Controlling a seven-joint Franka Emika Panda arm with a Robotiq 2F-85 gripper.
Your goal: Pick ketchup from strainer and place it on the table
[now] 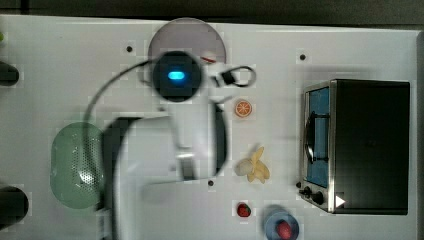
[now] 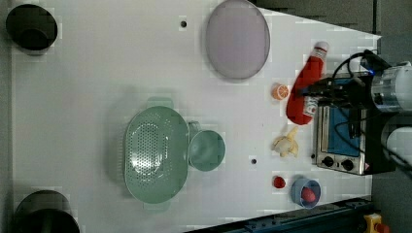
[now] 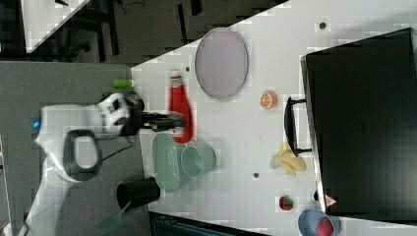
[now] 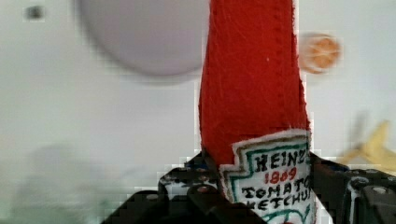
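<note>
White table [image 2: 97, 73] carried a grey plate [image 2: 237, 39], an orange slice [image 2: 279, 91], a peeled banana [image 2: 286, 144] and a toaster oven [image 1: 370, 145]. On it the strainer [image 2: 155, 154] lay with nothing inside, a green cup [image 2: 207, 150] touching its rim. Above the surface, the gripper [image 3: 172, 120] was clamped across the ketchup [image 2: 305, 82] at its labelled lower body. The bottle hung clear of the strainer, between the plate and the toaster oven in the left view.

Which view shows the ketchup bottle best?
The left view: the whole ketchup shows, cap to base, gripped in the claw. The right view shows it held above the strainer; the wrist view shows its label close up.
</note>
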